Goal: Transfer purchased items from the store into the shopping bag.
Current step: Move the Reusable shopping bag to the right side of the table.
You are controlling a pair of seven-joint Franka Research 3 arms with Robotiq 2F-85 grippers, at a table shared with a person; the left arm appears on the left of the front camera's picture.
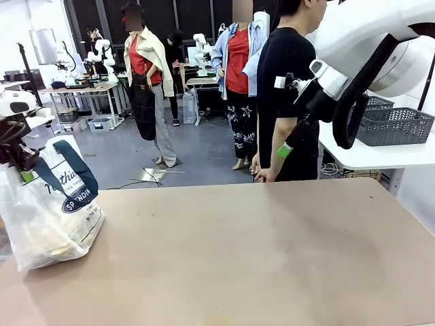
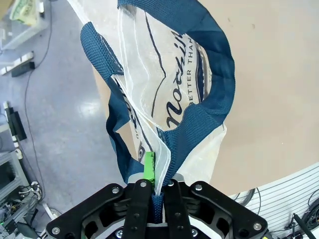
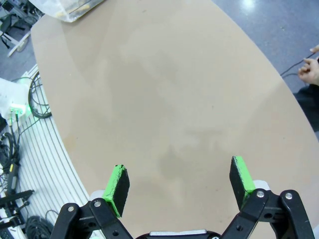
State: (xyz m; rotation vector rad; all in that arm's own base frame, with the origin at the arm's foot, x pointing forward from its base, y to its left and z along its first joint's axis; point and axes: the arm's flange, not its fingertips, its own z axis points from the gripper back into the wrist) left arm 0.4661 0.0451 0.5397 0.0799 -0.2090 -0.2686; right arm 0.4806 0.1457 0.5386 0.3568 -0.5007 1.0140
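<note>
The left end effector (image 2: 151, 185) clamps the bag's (image 1: 51, 217) navy handle (image 2: 207, 99) at the surface's (image 1: 258, 251) left edge. The right end effector (image 3: 179, 181), fingers spread wide, hangs empty above the bare surface.

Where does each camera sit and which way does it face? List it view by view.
Front: fixed between the arms, faces across the table toward the person; right arm raised.
Left wrist: looks down its shut tool pinching the shopping bag handle.
Right wrist: looks down on the bare table past its open tool; a person's hand at the edge.
Shared: front and left wrist both show the bag.
</note>
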